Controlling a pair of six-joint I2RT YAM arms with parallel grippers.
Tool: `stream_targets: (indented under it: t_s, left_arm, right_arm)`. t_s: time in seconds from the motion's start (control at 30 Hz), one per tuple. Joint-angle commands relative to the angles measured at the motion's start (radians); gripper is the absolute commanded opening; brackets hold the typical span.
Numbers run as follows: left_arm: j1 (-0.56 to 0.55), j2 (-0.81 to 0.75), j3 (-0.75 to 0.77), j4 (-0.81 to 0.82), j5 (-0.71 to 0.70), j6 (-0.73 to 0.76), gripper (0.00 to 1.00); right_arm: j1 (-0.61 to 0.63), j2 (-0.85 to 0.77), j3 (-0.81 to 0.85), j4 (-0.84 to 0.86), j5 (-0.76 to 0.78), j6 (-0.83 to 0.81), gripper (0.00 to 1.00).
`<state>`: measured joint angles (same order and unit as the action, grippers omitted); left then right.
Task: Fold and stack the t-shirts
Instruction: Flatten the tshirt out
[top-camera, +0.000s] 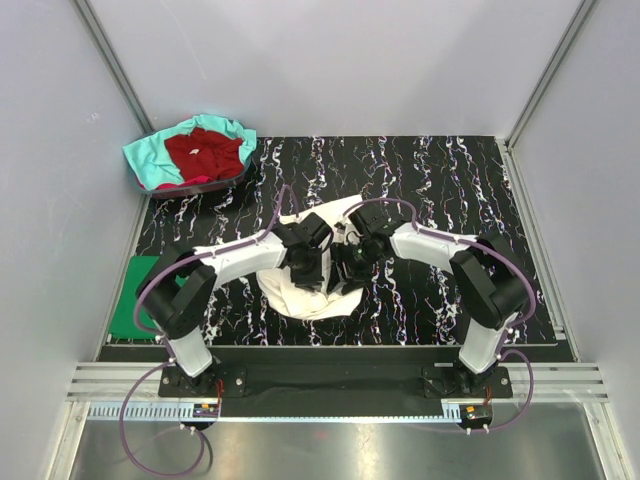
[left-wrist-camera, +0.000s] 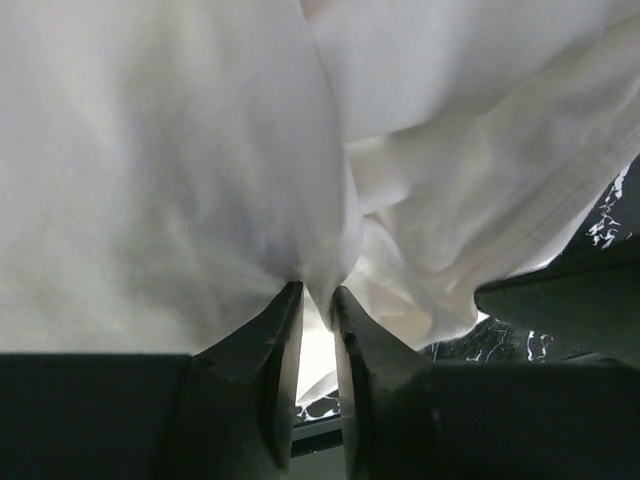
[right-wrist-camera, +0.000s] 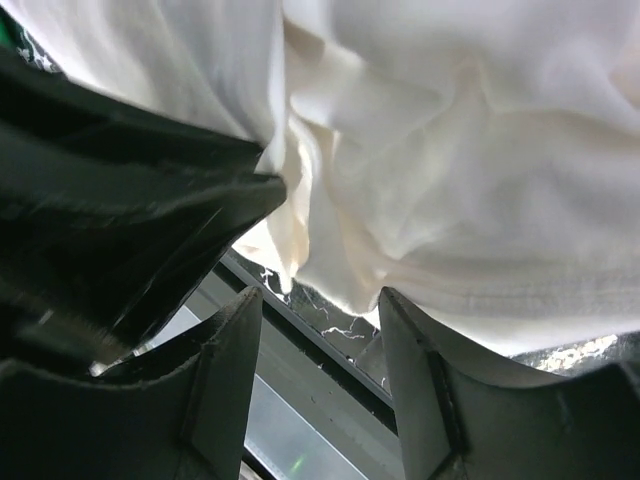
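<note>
We see a black table (top-camera: 450, 200) veined with white, walled by pale panels on three sides. Near its middle, a little toward the near edge, lies the white shirt (top-camera: 290, 292), bunched and rumpled rather than flat, with much of it hidden beneath the arms. The left arm (top-camera: 230, 258) and right arm (top-camera: 430, 245) both reach inward from the near edge and meet over that shirt.

At the far left corner the teal shirt (top-camera: 150, 160) sits in a loose heap with the red shirt (top-camera: 205, 152) on top of it. At the left edge the green shirt (top-camera: 135, 295) lies flat as a neat rectangle, just beside the left arm's elbow and well apart from the white one.

In its wrist view the left gripper (left-wrist-camera: 318, 288) stands narrow, its two tips nipping a fold of the white shirt that drapes away above them. The right gripper (right-wrist-camera: 320, 298) stands wide. Its fingers (right-wrist-camera: 225, 380) are spread with table showing through the gap, and the shirt's hem hangs just above without either finger pressing it. A dark bulk fills the left of that view (we take it for part of the other arm, but cannot tell which part).
</note>
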<state>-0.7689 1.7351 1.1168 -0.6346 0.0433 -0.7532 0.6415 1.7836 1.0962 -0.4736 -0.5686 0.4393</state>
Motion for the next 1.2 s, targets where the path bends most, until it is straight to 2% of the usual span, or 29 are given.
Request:
stream_targets:
  t_s: [0.0, 0.07, 0.17, 0.2, 0.27, 0.4, 0.47, 0.53, 0.57, 0.7, 0.83, 0.97, 1.0, 1.17]
  left_arm:
    - [-0.003, -0.075, -0.012, 0.001, -0.031, 0.009, 0.25]
    - [-0.003, -0.082, -0.017, 0.004, -0.033, 0.011, 0.25]
    - [-0.003, -0.08, -0.018, 0.006, -0.031, 0.012, 0.13]
    - [-0.003, -0.081, -0.018, 0.004, -0.033, 0.012, 0.06]
    - [-0.003, -0.092, -0.018, -0.005, -0.04, 0.015, 0.01]
    - [-0.003, -0.135, -0.015, -0.045, -0.082, 0.032, 0.0]
    - [-0.003, -0.183, -0.02, -0.069, -0.095, 0.037, 0.0]
    - [-0.003, -0.247, -0.034, -0.08, -0.106, 0.046, 0.0]
    - [-0.003, -0.273, -0.04, -0.083, -0.109, 0.051, 0.0]
    - [-0.003, -0.457, -0.083, -0.074, -0.109, 0.071, 0.0]
    - [-0.003, -0.597, -0.121, -0.079, -0.102, 0.089, 0.0]
    - [-0.003, -0.69, -0.078, -0.158, -0.161, 0.118, 0.0]
    - [-0.003, -0.718, -0.046, -0.174, -0.187, 0.141, 0.0]
    - [-0.001, -0.755, 0.109, -0.223, -0.189, 0.25, 0.0]
  right_arm:
    - [0.01, 0.033, 0.051, -0.01, -0.001, -0.027, 0.58]
    - [0.014, 0.04, 0.054, -0.011, 0.006, -0.027, 0.58]
    - [0.014, 0.056, 0.056, -0.01, 0.015, -0.021, 0.56]
    - [0.015, 0.062, 0.06, -0.01, 0.018, -0.017, 0.55]
    - [0.014, 0.066, 0.062, -0.01, 0.029, -0.011, 0.5]
    - [0.015, 0.076, 0.074, -0.023, 0.068, 0.006, 0.44]
    - [0.015, 0.076, 0.074, -0.028, 0.105, 0.018, 0.37]
    - [0.015, 0.077, 0.083, -0.039, 0.146, 0.03, 0.27]
    - [0.015, 0.076, 0.086, -0.049, 0.162, 0.038, 0.18]
    - [0.015, 0.036, 0.102, -0.08, 0.246, 0.059, 0.0]
    - [0.012, -0.058, 0.117, -0.137, 0.41, 0.07, 0.0]
    - [-0.011, -0.165, 0.177, -0.229, 0.548, 0.067, 0.0]
    - [-0.04, -0.199, 0.221, -0.252, 0.609, 0.065, 0.0]
    - [-0.227, -0.291, 0.365, -0.348, 0.673, 0.035, 0.0]
